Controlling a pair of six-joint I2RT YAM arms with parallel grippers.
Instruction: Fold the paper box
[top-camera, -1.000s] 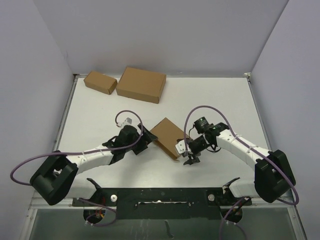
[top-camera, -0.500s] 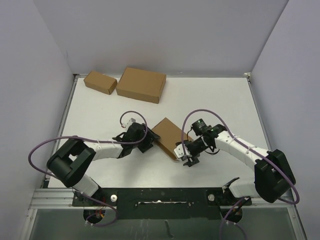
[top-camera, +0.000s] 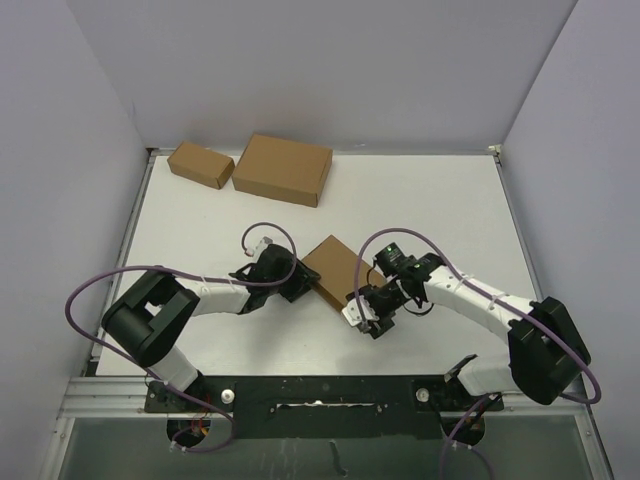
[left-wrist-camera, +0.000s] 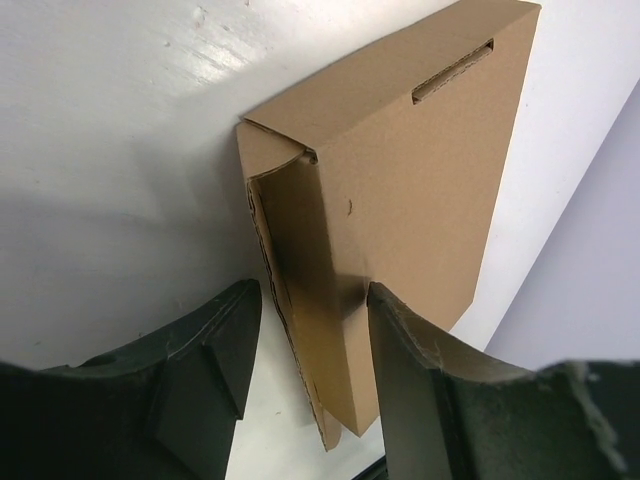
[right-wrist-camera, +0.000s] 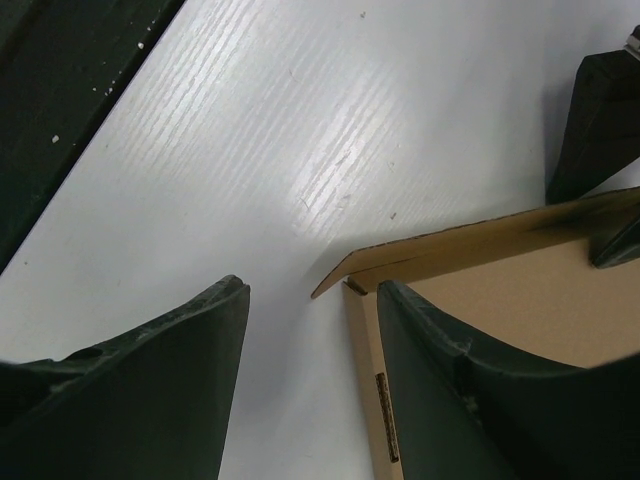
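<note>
Matt brown cardboard paper box (left-wrist-camera: 430, 200), smooth glossy white table (right-wrist-camera: 250, 120), matt black plastic left tool (left-wrist-camera: 310, 302)

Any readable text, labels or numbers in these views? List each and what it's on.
None readable.
The paper box, large box and small box show plain brown.
A small dark strip on the paper box, right wrist view, is too blurred to read.
</note>
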